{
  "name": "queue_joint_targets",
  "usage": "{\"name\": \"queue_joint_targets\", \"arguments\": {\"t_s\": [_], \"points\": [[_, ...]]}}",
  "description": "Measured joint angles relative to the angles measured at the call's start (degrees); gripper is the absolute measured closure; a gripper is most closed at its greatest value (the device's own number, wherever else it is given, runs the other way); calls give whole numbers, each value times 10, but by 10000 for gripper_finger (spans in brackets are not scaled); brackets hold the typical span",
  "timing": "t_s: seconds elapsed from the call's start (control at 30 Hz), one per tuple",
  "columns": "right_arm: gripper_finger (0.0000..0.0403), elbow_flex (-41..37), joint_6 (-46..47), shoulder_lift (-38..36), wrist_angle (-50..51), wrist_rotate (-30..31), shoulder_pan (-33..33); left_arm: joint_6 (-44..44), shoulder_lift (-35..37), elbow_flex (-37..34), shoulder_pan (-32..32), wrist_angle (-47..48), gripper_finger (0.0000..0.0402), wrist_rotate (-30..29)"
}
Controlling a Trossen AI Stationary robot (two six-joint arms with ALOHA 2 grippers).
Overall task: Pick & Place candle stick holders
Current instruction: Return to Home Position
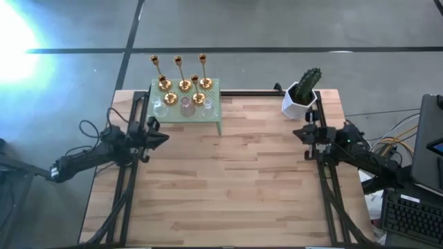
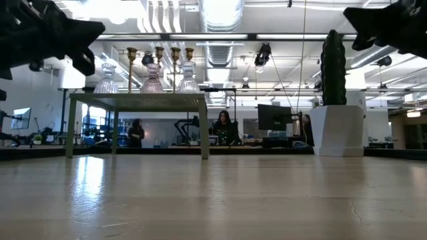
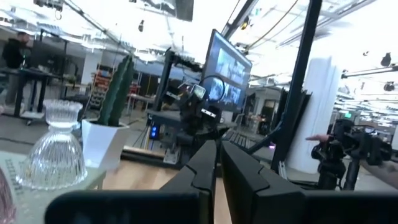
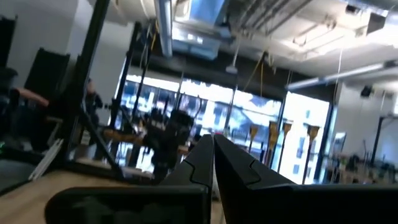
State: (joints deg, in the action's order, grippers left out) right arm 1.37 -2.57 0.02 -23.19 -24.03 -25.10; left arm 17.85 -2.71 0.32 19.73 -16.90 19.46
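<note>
Candlesticks (image 1: 185, 84) atop shelf (image 1: 213, 111) (five from above)

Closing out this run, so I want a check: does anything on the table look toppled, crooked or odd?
Nothing stands out. The gold candlesticks and three glass holders stand upright on the green shelf, the cactus pot sits upright at the far right corner, and the left pincer and right pincer are shut, holding nothing.

Three glass holders (image 2: 152, 79) atop shelf (image 2: 137, 101); gold candlesticks (image 2: 131, 55) behind; cactus pot (image 2: 337, 130) at right
</note>
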Motion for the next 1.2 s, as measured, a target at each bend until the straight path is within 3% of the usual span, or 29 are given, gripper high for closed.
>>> {"name": "queue_joint_targets", "arguments": {"t_s": [0.17,0.83,1.2], "points": [[394,0,0,0,-17,0,2,0,27,0,0,1,376,0],[394,-6,0,11,55,0,30,0,9,0,-3,6,378,0],[394,-9,0,0,168,1,31,0,27,0,-27,113,378,-7]]}}
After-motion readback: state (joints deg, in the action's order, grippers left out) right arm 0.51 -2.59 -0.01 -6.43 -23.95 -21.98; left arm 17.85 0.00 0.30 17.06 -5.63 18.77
